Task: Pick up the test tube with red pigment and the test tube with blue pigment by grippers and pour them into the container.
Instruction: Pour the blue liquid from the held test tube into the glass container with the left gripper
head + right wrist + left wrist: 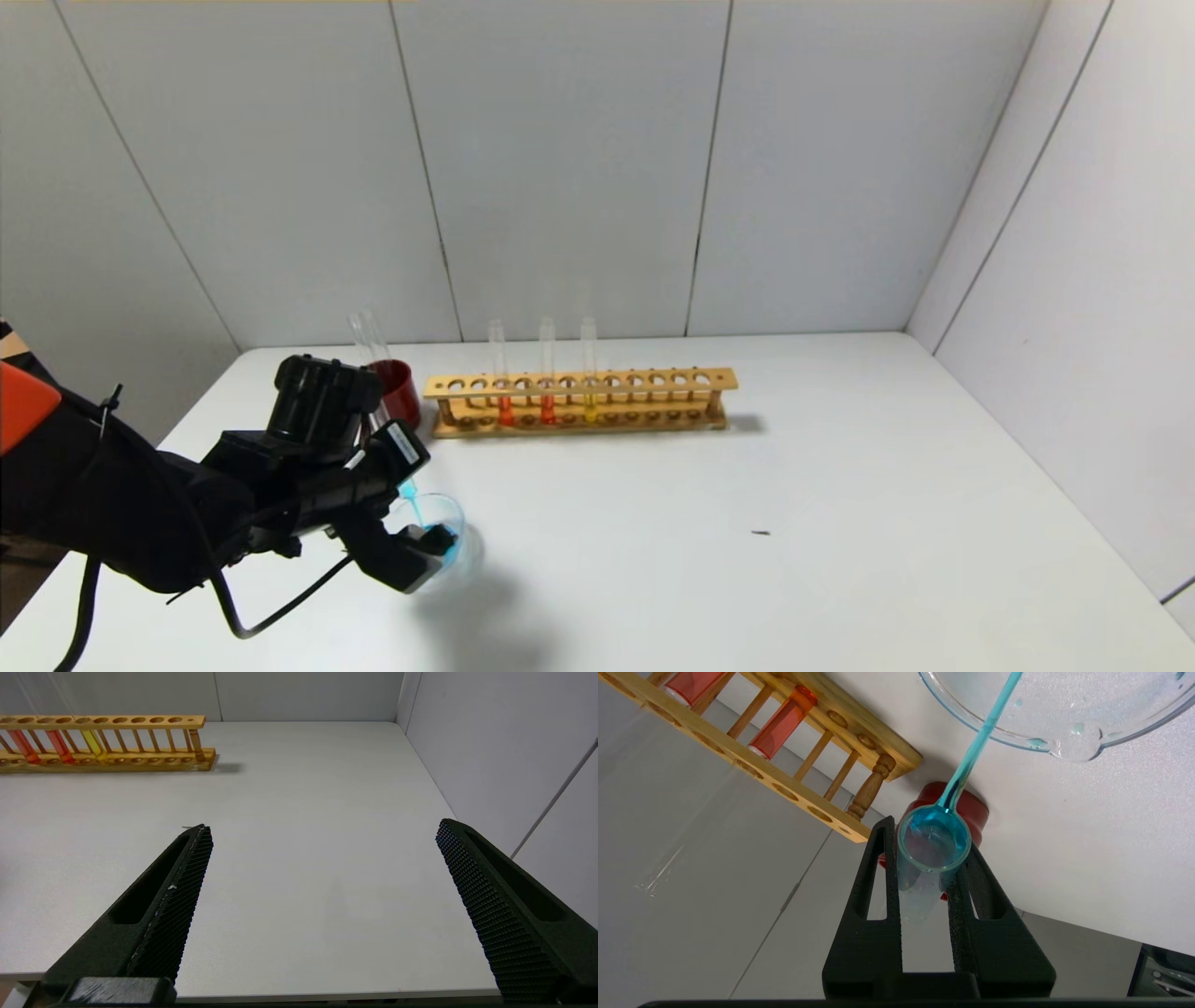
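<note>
My left gripper [924, 858] clamps the slim clear teal-blue-pigment test tube [931, 851], streaming into the shallow clear glass container [1045, 742]; the orange-red-pigment tube [505, 373], racked beyond the container, remains; my right gripper [322, 868] gapes wide.

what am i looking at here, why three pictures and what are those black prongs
It is a two-armed robot, filmed by three cameras: one on its head, one on each wrist. The black prongs are gripper fingers. The left gripper is shut on the test tube with blue pigment, tipped so a blue stream runs into the container, a clear glass dish on the white table. The right gripper is open, holding nothing, above the table. Behind stand a wooden rack with three tubes, including the test tube with red pigment, and a red cup.
</note>
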Action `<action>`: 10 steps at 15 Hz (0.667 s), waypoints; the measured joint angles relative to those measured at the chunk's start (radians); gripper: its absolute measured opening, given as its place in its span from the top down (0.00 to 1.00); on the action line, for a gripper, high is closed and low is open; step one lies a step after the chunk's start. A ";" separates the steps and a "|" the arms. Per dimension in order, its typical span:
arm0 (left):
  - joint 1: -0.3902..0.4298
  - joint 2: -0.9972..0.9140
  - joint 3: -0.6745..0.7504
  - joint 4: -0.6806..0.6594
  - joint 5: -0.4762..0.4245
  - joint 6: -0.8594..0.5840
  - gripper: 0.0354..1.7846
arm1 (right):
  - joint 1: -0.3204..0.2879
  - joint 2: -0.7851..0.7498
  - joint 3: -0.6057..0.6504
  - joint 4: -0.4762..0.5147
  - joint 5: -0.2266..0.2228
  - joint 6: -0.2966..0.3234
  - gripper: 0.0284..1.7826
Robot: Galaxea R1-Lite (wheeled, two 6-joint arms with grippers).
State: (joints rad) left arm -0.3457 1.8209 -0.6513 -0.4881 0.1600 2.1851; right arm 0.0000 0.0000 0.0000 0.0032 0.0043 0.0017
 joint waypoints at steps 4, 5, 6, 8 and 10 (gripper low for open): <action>0.000 -0.008 0.001 -0.001 0.004 0.025 0.83 | 0.000 0.000 0.000 0.000 0.000 0.000 0.02; 0.000 -0.011 0.001 -0.004 0.004 0.050 0.83 | 0.000 0.000 0.000 0.000 0.000 0.000 0.02; 0.000 -0.016 0.000 -0.005 0.005 0.084 0.83 | 0.000 0.000 0.000 0.000 0.000 0.000 0.02; 0.000 -0.024 0.002 -0.006 0.006 0.106 0.83 | 0.000 0.000 0.000 0.000 0.000 0.000 0.02; -0.001 -0.033 0.002 -0.004 0.022 0.110 0.83 | 0.000 0.000 0.000 0.000 0.000 0.000 0.02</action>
State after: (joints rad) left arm -0.3472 1.7881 -0.6489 -0.4917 0.1817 2.2947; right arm 0.0000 0.0000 0.0000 0.0032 0.0038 0.0017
